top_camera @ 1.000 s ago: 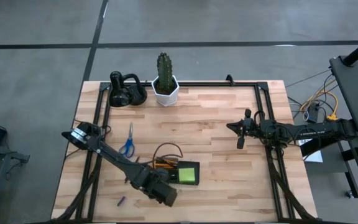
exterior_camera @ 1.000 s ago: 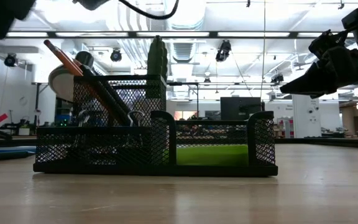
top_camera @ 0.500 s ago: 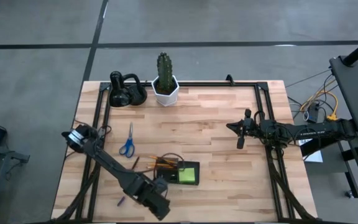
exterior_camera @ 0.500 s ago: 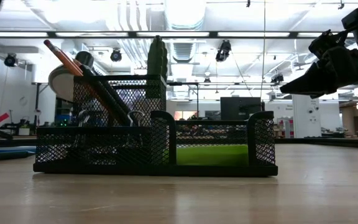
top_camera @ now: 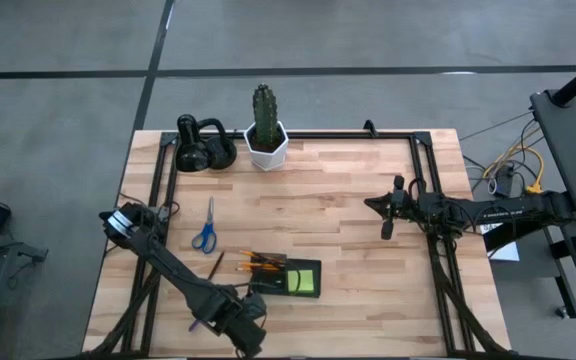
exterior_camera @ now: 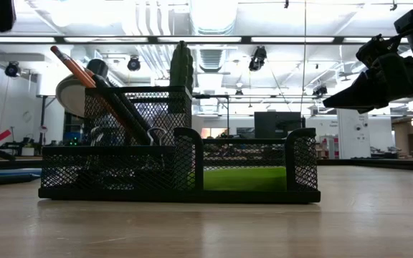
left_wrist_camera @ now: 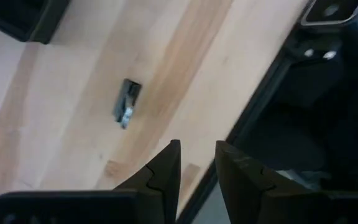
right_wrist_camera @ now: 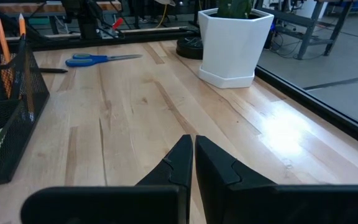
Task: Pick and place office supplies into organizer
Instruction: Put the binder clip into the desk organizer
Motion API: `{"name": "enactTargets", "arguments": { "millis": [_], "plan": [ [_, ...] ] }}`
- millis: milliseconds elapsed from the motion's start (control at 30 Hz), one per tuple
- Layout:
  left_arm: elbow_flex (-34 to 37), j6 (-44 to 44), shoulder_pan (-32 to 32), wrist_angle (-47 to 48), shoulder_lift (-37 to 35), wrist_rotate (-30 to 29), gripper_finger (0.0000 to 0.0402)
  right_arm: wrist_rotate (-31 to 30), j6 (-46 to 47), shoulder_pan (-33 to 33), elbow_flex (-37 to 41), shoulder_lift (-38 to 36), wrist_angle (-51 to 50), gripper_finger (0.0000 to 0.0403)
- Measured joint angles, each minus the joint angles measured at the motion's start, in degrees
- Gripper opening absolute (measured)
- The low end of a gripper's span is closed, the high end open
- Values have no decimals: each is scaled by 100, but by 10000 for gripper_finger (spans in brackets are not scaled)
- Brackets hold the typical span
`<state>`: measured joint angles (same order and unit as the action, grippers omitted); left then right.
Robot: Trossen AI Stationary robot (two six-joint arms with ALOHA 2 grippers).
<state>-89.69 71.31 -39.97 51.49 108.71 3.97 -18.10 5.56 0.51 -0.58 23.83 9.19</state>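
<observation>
The black mesh organizer [top_camera: 286, 276] stands near the table's front, with orange pencils [top_camera: 264, 262] leaning in its tall cup and a lime-green sticky pad [top_camera: 304, 281] lying in its low tray. Blue-handled scissors [top_camera: 205, 228] and a dark pen [top_camera: 217, 264] lie on the wood to its left. A tiny dark clip [left_wrist_camera: 127, 103] lies near the front edge. My left gripper [left_wrist_camera: 197, 150] hovers above the table beside the clip, pointing steeply down, open with nothing between its fingers. My right gripper [right_wrist_camera: 193, 140] is shut and empty, held level at the table's right.
A white hexagonal cactus pot [top_camera: 266, 141] and a black rounded gadget [top_camera: 202, 146] stand at the far edge. Black frame rails [top_camera: 438, 250] run along the table's sides. Bare wood lies between the organizer and my right gripper [top_camera: 373, 204].
My left gripper has moved from just in front of the organizer toward the table's near left corner, closer to the clip, and its wrist has rolled on the way. Its finger gap has not changed. The organizer and supplies have stayed put.
</observation>
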Motion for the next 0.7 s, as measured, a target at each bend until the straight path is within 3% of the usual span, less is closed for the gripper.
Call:
{"name": "enactTargets", "arguments": {
  "millis": [400,700],
  "plan": [
    [383,-264,16,-4,-130,162,84,0,-2,0,0,0,0,8],
    [386,-1564,30,7,-82,-312,84,0,-2,2,0,0,0,8]
  ]
}}
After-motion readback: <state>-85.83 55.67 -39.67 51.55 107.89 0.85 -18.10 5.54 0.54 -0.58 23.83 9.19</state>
